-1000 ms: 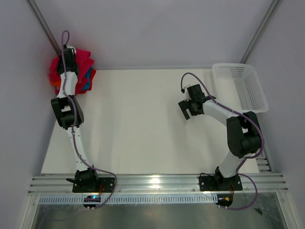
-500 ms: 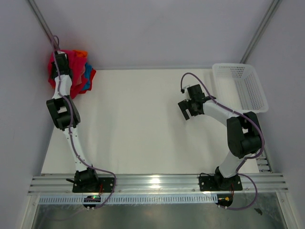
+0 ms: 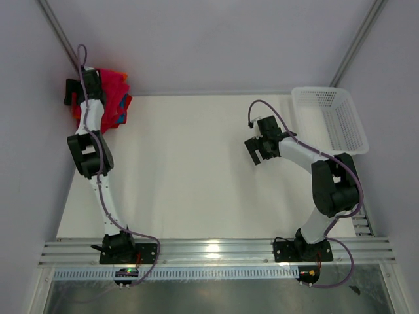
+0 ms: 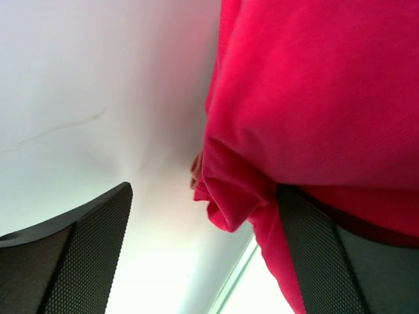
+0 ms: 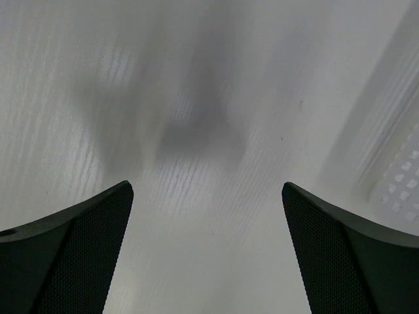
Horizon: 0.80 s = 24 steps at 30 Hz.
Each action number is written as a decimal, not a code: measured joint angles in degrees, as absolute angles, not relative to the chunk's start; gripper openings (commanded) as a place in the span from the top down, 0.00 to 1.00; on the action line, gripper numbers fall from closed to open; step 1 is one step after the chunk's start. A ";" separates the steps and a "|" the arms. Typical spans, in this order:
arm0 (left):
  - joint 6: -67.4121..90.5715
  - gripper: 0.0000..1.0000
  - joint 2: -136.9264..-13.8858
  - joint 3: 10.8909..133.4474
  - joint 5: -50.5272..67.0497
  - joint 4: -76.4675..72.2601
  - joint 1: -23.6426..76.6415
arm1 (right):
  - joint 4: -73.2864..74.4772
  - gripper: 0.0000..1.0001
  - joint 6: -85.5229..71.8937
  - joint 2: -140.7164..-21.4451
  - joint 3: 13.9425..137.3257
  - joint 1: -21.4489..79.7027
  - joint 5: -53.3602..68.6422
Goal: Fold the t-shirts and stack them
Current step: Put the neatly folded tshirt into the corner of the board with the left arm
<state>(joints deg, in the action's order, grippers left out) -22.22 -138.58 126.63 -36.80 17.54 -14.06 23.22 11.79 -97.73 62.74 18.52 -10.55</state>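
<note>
As tees point(image 3: 116, 91) heap, L-gripper point(image 4: 203, 196) (prob.) gapes.

Matt, finely ribbed cloth t-shirts point(image 4: 314, 85); plastic mesh basket point(image 3: 340, 124)

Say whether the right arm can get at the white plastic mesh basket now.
Probably yes: the right gripper hangs open over the table, the white plastic mesh basket sits just beside that arm, and nothing lies between them.

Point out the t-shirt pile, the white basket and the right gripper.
t-shirt pile point(image 3: 116, 91): top view, its crimson upper fold.
white basket point(image 3: 316, 89): top view, its far rim.
right gripper point(image 5: 206, 188): right wrist view, between its fingertips.
</note>
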 measured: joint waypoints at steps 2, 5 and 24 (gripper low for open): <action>-22.00 0.05 -138.19 126.93 -36.93 17.98 -13.34 | 23.22 0.01 11.79 -97.73 62.70 18.52 -10.57; -21.71 0.05 -138.19 128.62 -36.91 19.27 -12.27 | 23.22 0.01 11.79 -97.73 62.63 18.52 -10.57; -21.85 0.02 -138.19 130.72 -37.28 20.03 -10.31 | 23.22 0.01 11.79 -97.73 62.02 18.52 -10.52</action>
<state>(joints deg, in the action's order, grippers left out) -21.85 -138.19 130.72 -37.28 20.03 -10.31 23.22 11.79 -97.73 62.02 18.52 -10.52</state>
